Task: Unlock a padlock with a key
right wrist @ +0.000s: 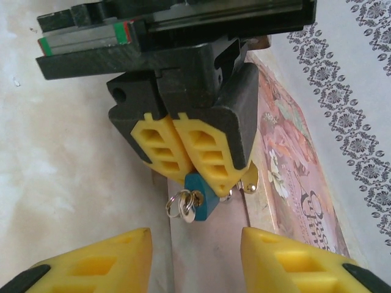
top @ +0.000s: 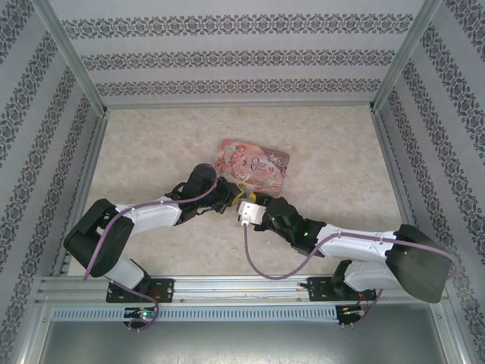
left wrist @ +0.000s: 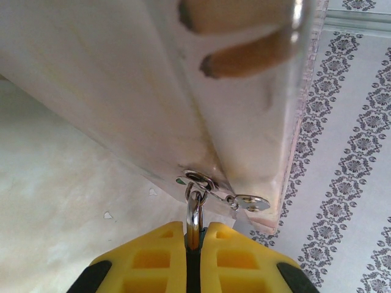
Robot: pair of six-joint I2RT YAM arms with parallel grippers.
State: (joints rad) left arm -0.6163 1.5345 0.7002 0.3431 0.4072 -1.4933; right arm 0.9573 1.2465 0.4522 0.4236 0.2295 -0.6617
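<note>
The left hand [right wrist: 194, 174] is clamped on the padlock [right wrist: 201, 196], which hangs at the near edge of the pink tin [right wrist: 287, 183]. The shackle [left wrist: 194, 210] passes through the tin's hasp eyelet [left wrist: 198, 178]. This grip probably steadies the lock body for key work.

The key ring [right wrist: 183, 206] hangs at 8 o'clock of the teal body. The right hand [right wrist: 195, 244], jaws apart and holding nothing, faces it from 6 o'clock, apparently placed to take the key.

The tin rests on the tabletop [top: 151, 152], closed. Its contents are hidden.
</note>
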